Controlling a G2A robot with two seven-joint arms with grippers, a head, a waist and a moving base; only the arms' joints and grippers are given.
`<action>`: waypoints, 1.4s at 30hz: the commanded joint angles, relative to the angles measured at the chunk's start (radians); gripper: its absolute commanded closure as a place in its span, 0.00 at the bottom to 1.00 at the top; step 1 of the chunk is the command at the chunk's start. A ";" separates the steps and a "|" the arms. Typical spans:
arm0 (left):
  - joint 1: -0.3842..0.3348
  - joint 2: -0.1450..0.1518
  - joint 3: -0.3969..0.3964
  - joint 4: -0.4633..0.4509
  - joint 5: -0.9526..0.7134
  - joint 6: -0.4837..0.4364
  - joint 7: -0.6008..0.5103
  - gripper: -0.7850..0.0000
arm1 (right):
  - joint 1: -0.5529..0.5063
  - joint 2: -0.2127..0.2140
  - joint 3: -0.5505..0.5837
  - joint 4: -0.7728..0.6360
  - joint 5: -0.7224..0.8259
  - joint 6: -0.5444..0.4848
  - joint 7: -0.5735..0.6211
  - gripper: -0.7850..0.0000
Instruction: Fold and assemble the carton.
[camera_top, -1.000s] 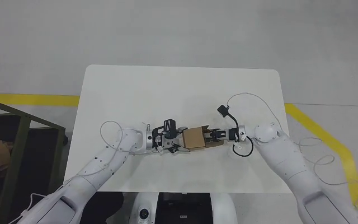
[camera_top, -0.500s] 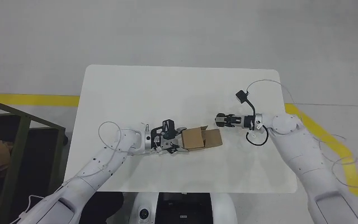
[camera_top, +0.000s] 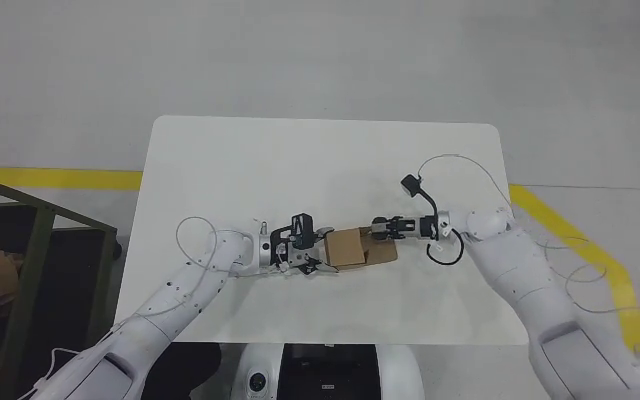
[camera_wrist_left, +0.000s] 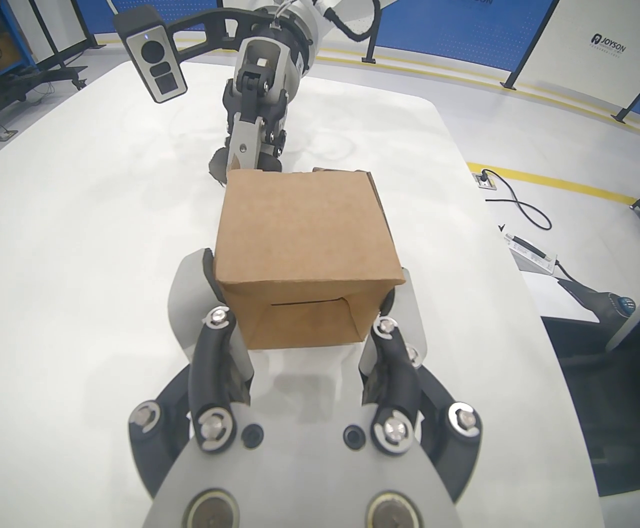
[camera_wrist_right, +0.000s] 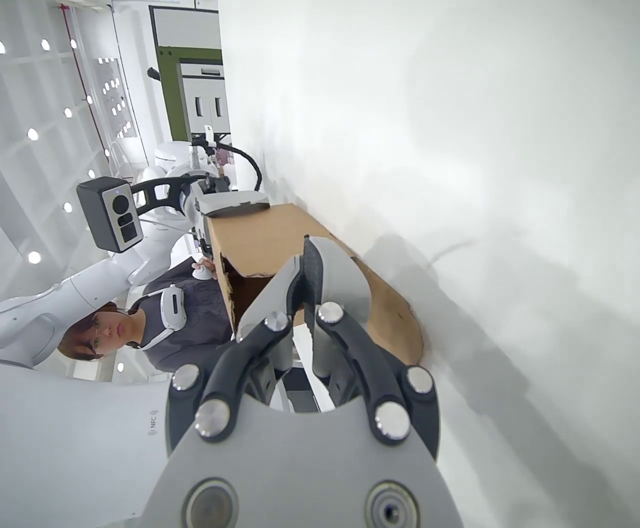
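My left jaws clamp the carton (camera_wrist_left: 305, 235) by its two sides, pinning it to the surface (camera_top: 300, 160) near my side so it cannot slide. My right jaws, closed on nothing, meet its open end, probably to tuck a flap (camera_wrist_right: 395, 320).

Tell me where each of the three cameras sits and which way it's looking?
Top view: above the robot, looking straight down at the table; left arm and right arm reach in to the carton.
Left wrist view: on the left wrist, looking along the left claw, which clasps the carton's sides; the right claw shows beyond.
Right wrist view: on the right wrist, tipped sideways, looking past its own shut claw at the carton's open end.
Shared: both wrist views see the carton from opposite ends.
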 joint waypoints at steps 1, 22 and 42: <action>-0.001 -0.001 0.002 0.001 0.000 -0.002 0.001 0.35 | -0.002 -0.002 -0.001 -0.001 0.011 -0.003 0.014 1.00; -0.004 -0.002 0.001 0.008 0.006 0.002 0.013 0.34 | -0.040 -0.037 -0.043 -0.043 0.061 0.050 0.038 1.00; -0.014 -0.006 0.007 0.019 0.007 0.002 0.023 0.32 | -0.037 -0.066 -0.047 0.015 0.132 0.032 0.072 1.00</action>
